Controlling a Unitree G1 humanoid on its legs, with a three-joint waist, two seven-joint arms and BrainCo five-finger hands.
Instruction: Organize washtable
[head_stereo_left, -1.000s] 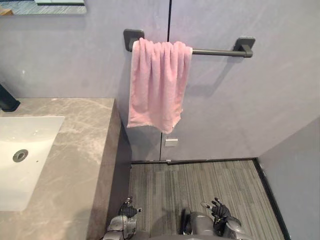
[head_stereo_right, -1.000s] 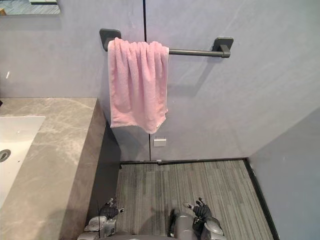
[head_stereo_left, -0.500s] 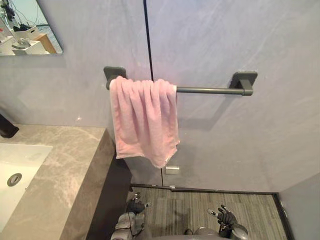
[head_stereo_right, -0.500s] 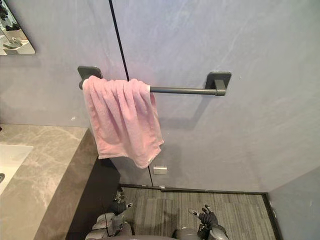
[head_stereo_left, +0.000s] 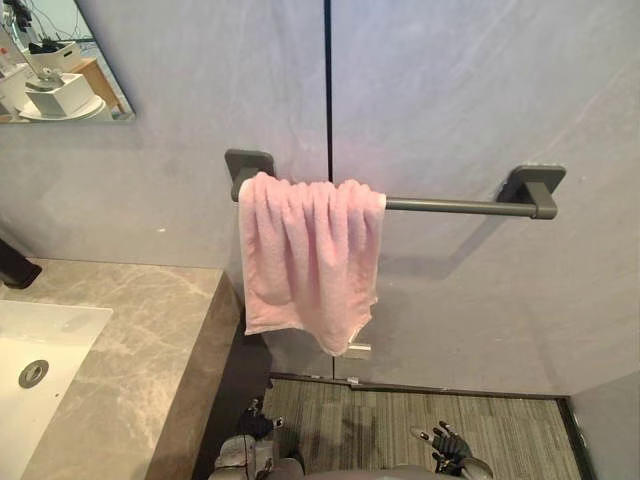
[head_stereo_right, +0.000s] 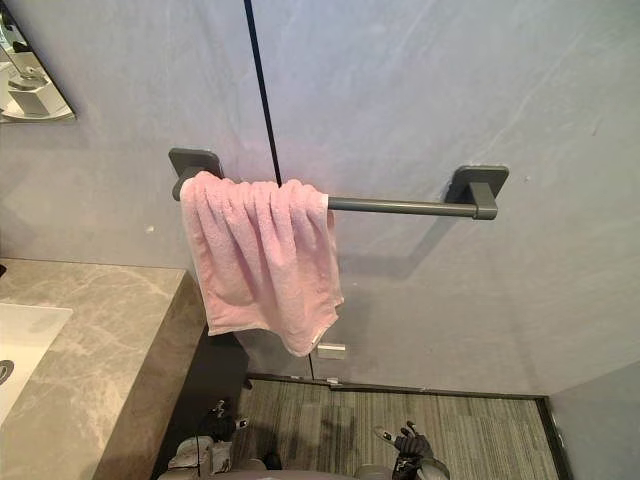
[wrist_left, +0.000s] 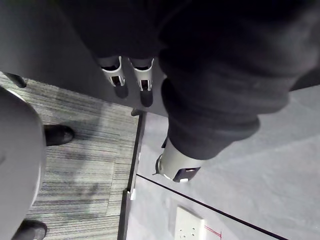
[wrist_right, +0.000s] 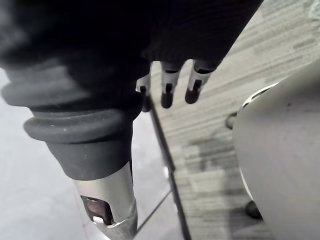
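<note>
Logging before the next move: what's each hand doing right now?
Left hand: open, holding nothing.
Right hand: open, holding nothing.

- Light on the wall (head_stereo_left: 480, 90): bright, soft, even.
- Shadows of the towel (head_stereo_left: 310, 255) and towel bar (head_stereo_left: 455, 206): soft-edged, falling on the wall below and to the robot's left.
- Top of the counter (head_stereo_left: 130, 340): faint sheen; side face in deep shade.

Pink towel (head_stereo_left: 310, 265), dark grey rail (head_stereo_left: 455, 206), grey-veined counter (head_stereo_left: 130, 335), grey striped floor (head_stereo_left: 400, 425).
</note>
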